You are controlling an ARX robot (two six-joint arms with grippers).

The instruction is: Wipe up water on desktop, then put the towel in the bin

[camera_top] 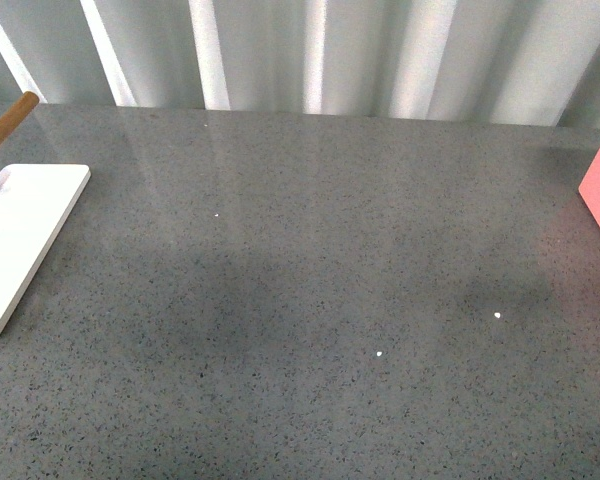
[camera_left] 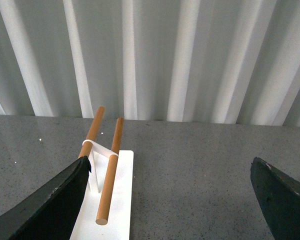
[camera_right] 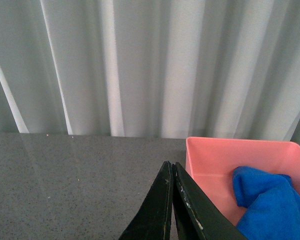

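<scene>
1. Nearest the right wrist camera, the right gripper (camera_right: 176,200) has its black fingers pressed together with nothing between them; the left gripper (camera_left: 170,200), in its own wrist view, stands spread wide and empty above the desktop (camera_top: 310,300).
2. Neither arm appears in the front view, where the speckled grey surface shows no clear puddle, only a few tiny bright specks.
3. Further off, the blue towel (camera_right: 270,200) lies bunched inside the pink bin (camera_right: 215,160) at the desktop's right edge.
4. At the left edge stands a white tray (camera_top: 20,240) with wooden rods (camera_left: 110,175).
5. Judged from this, both wiping and binning look complete.
</scene>
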